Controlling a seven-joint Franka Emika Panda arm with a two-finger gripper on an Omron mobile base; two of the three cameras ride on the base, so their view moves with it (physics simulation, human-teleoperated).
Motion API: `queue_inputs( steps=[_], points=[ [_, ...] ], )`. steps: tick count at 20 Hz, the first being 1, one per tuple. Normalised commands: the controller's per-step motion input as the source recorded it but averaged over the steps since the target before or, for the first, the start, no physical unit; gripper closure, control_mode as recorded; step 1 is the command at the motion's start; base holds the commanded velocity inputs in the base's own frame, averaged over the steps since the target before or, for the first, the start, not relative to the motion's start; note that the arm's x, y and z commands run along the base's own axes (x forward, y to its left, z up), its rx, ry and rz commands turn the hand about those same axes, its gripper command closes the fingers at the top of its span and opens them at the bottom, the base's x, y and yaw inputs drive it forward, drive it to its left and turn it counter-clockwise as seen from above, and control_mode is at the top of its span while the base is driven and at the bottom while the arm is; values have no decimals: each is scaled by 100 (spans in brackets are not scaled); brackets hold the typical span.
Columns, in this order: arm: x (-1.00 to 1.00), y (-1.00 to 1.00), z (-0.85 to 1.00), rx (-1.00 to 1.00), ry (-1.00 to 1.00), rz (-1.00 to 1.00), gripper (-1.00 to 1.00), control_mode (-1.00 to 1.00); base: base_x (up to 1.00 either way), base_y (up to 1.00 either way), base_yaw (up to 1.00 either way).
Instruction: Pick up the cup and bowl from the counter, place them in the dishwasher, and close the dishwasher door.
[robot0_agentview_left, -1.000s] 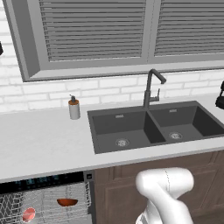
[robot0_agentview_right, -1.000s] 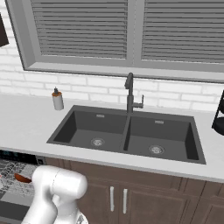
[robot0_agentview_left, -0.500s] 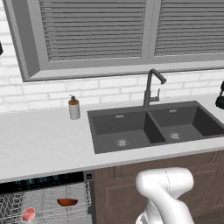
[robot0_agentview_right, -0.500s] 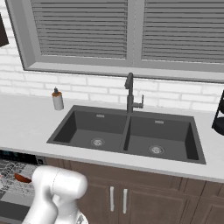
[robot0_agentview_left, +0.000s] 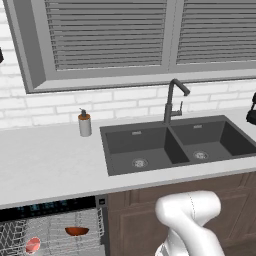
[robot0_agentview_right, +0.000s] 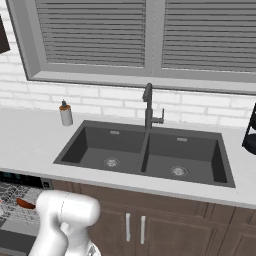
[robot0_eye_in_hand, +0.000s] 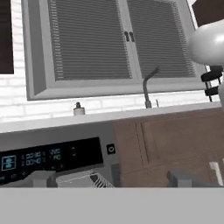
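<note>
The dishwasher stands open under the counter, its black control strip lit and its grey wire rack pulled out. The reddish-brown bowl and the cup, showing its salmon inside, sit in that rack. From the right the bowl peeks out beside my arm. My gripper hangs low in front of the control strip, open, with its fingertips wide apart and nothing between them. The dishwasher door is partly in view below the rack.
A dark double sink with a tall faucet is set in the counter. A grey soap dispenser stands by the wall. Brown cabinet doors lie right of the dishwasher. My white arm rises before them.
</note>
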Motion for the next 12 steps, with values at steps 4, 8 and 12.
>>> queue_inputs(
  steps=[4,8,12],
  points=[
    [2,22,-100,0,2,0,-100,-100,0,0,0],
    [0,50,-99,0,9,0,-100,-100,0,0,0],
    [22,79,-100,0,12,0,-100,-100,0,0,0]
  ],
)
